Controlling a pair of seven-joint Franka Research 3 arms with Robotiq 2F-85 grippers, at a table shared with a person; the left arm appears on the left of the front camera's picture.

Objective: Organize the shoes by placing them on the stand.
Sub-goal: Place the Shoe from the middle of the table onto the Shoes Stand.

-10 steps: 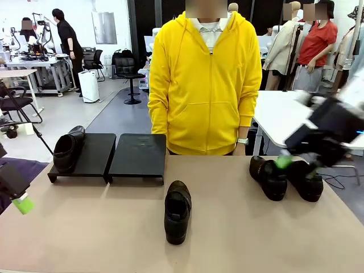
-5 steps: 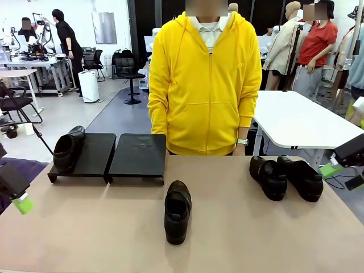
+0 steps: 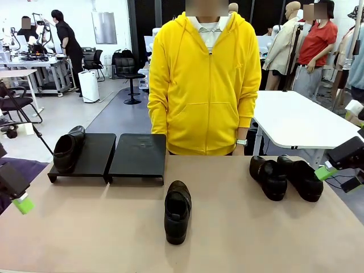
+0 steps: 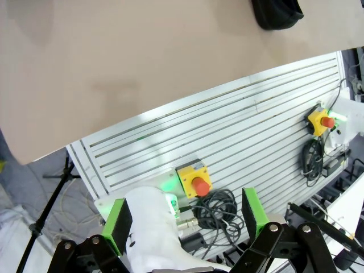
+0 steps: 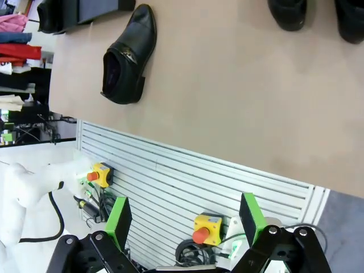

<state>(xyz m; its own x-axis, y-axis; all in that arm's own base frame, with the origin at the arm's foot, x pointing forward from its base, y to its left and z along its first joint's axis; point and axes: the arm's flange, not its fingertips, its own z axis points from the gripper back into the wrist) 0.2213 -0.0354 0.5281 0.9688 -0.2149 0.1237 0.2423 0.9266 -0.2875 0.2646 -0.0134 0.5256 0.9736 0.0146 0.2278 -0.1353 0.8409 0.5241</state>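
**One shoe racked, three on the table**

Front: one shoe (image 3: 67, 151) sits on the stand's (image 3: 136, 156) left tray, a second shoe (image 3: 177, 211) lies mid-table, and a pair (image 3: 270, 179) lies at the right.
Left wrist: left gripper (image 4: 185, 218) is spread wide, holding nothing.
Right wrist: right gripper (image 5: 184, 217) is likewise released and empty.

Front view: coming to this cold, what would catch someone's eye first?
The person in a bright yellow zip hoodie, standing at the far side of the tan table, dominates. Next, one glossy black leather slip-on shoe lies alone mid-table and a matching pair sits side by side toward the robot's right. A fourth shoe rests on the left tray of the low black two-tray stand.
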